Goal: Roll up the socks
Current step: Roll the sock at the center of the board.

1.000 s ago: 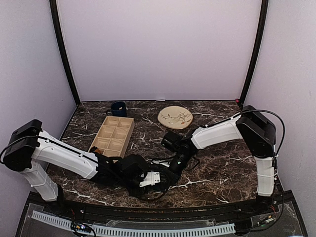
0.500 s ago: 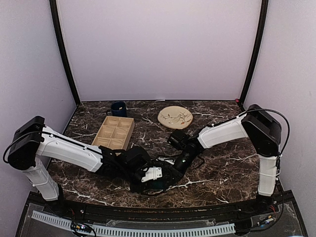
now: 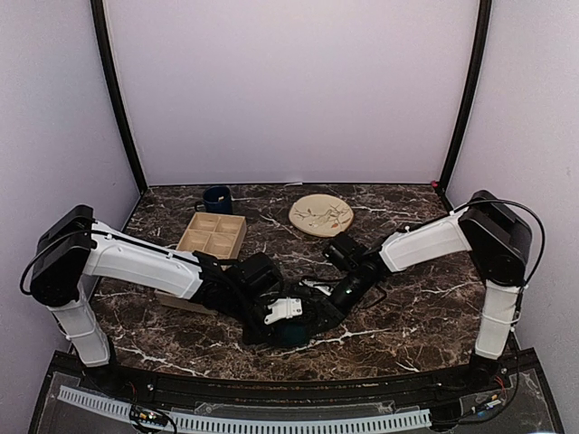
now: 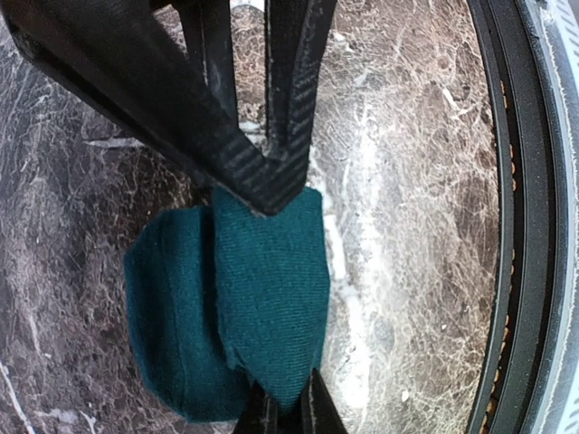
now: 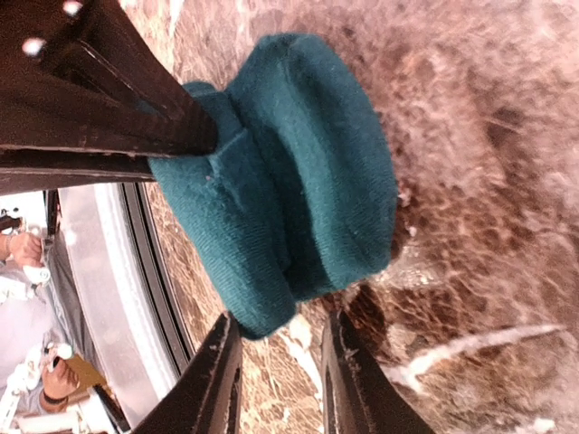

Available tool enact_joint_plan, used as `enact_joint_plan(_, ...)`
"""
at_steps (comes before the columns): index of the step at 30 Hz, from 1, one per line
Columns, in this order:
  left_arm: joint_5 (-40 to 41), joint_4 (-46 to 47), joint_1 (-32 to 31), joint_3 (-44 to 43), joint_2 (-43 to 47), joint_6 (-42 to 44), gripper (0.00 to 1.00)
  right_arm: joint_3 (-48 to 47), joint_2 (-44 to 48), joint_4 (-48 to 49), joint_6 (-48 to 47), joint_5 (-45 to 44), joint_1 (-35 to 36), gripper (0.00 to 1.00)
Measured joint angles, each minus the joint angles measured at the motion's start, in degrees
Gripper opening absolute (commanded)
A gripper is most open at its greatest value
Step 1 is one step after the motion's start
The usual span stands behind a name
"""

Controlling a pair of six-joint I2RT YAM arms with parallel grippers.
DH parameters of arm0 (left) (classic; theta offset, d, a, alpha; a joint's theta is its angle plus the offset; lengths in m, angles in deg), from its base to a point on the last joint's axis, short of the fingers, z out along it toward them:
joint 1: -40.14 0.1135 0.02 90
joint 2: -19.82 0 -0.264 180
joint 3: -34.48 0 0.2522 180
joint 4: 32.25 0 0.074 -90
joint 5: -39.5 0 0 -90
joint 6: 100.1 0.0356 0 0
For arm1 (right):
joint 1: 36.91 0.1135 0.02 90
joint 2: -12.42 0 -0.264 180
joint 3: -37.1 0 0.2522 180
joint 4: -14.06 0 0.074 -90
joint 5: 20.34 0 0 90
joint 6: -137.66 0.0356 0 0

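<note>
Both arms have shifted rightward along the near edge of the table (image 3: 425,316), where the left gripper (image 4: 285,411) pinches the nearly rolled teal socks (image 4: 262,298) while the right gripper (image 5: 280,362), jaws narrowly apart with the sock's edge between them, waits at the bundle's end, so the next move is probably tucking the cuff over

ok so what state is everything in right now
teal sock: rolled into a bundle, lying on the table
left hand: shut on the sock's fold
right hand: open, sock's edge between its fingers
mug: upright, at the back left
tray: flat, visible compartments empty, middle hidden
plate: lying flat
</note>
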Motion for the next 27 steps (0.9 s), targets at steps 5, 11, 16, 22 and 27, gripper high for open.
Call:
enact_joint_plan(5,-2.86,-2.10,1.20,-1.46,-1.05,0.02,0.00,2.43,2.54,3.34,2.23,-0.70,-1.01,0.28)
enact_joint_plan(11,-6.86,-4.50,3.02,-3.02,-2.29,-0.04,0.00,5.11,5.46,7.74,4.90,-2.34,-2.12,0.28)
enact_joint_plan(16,-10.12,-6.80,4.61,-4.20,-3.15,-0.09,0.00,7.41,7.41,9.94,6.45,-5.25,-2.54,0.28)
enact_joint_plan(22,-14.75,-10.14,6.58,-6.47,-5.42,-0.15,0.00,11.32,12.13,13.03,7.48,-11.06,-2.58,0.28)
enact_joint_plan(27,-18.99,-12.48,7.96,-8.50,-7.82,-0.42,0.00,15.32,18.88,15.74,7.78,-16.41,-2.51,0.29)
